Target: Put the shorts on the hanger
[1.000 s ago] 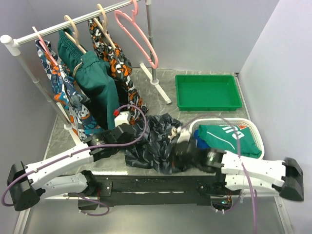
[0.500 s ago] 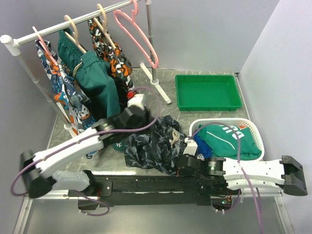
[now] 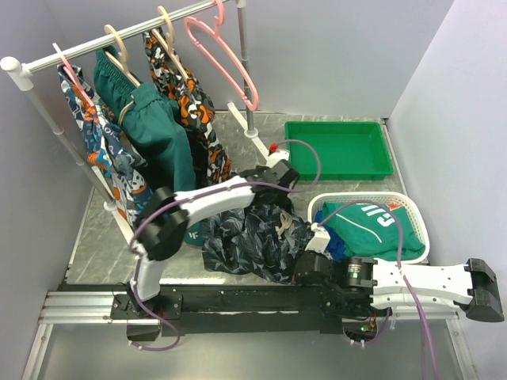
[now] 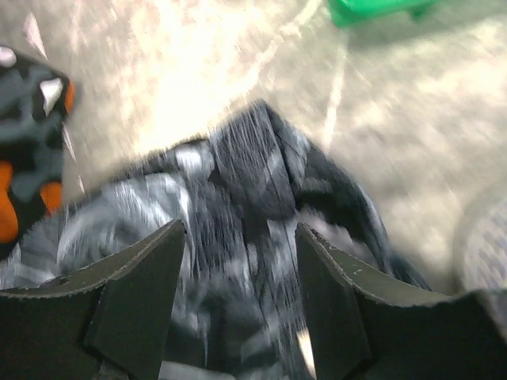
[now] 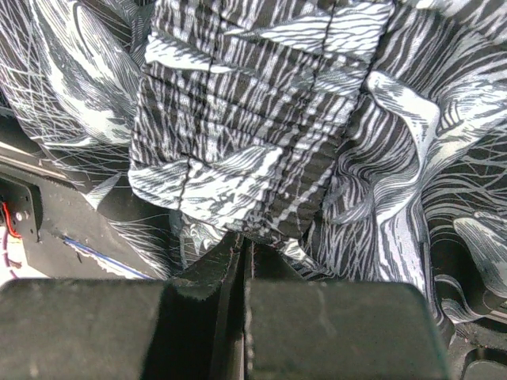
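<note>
Shorts [image 3: 253,233] are lying crumpled on the grey surface [image 3: 103,237], near the front edge, between the two arm bases. There is no clear long axis; the heap is spreading roughly left to right.

Right pincer [image 5: 244,269] is sitting closed at the heap's near right edge, and a fold by the ribbed waistband looks to be nipped at its tips.

Left pincer [image 4: 238,245] is hanging open above the heap's far side, with the fabric showing between the fingers and not touching them. That view is blurred.

Hanger [image 3: 230,63] is hanging by its hook at the right end of the clothes rail [image 3: 119,36], high and well apart from the heap, back and slightly left of it. Its frame is slanting down toward the rail's right post.

The left arm is the nearer one to the hanger, so the lift likely needs to carry the waistband up and back.

Green tray [image 3: 337,146], at back right, is holding nothing. White basket [image 3: 422,233], just right of the heap, is holding a green garment [image 3: 372,226] with white lettering and something blue beneath it.
</note>
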Tool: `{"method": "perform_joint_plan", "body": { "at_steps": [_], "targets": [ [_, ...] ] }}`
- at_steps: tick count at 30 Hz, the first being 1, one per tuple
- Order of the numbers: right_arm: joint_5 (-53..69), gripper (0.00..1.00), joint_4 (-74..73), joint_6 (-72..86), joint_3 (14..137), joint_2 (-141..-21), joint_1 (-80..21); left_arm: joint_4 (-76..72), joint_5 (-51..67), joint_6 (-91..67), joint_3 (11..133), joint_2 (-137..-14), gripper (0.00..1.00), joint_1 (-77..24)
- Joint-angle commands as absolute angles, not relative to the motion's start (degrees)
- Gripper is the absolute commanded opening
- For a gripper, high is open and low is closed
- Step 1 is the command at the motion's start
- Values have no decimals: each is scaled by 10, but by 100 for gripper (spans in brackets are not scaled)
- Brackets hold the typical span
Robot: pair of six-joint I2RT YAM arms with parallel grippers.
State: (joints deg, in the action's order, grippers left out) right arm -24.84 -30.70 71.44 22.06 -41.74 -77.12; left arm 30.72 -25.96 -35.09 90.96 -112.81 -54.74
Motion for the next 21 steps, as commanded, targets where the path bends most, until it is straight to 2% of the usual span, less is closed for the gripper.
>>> {"method": "perform_joint_plan", "body": {
  "at_steps": [1, 8, 17, 20, 21],
  "targets": [
    [-277, 0, -307, 732, 221, -416, -776, 314, -354, -310, 995, -1196, 65, -548],
    [-279, 0, -305, 751, 203, -394, -781, 314, -345, -286, 1080, -1291, 65, -532],
    [-283, 0, -301, 745, 206, -399, -780, 295, -328, -295, 1032, -1296, 59, -519],
    [-284, 0, -301, 745, 212, -408, -781, 296, -318, -291, 1028, -1295, 41, -515],
    [-286, 0, -302, 745, 213, -409, -781, 294, -319, -290, 1027, -1291, 25, -513]
  ]
}}
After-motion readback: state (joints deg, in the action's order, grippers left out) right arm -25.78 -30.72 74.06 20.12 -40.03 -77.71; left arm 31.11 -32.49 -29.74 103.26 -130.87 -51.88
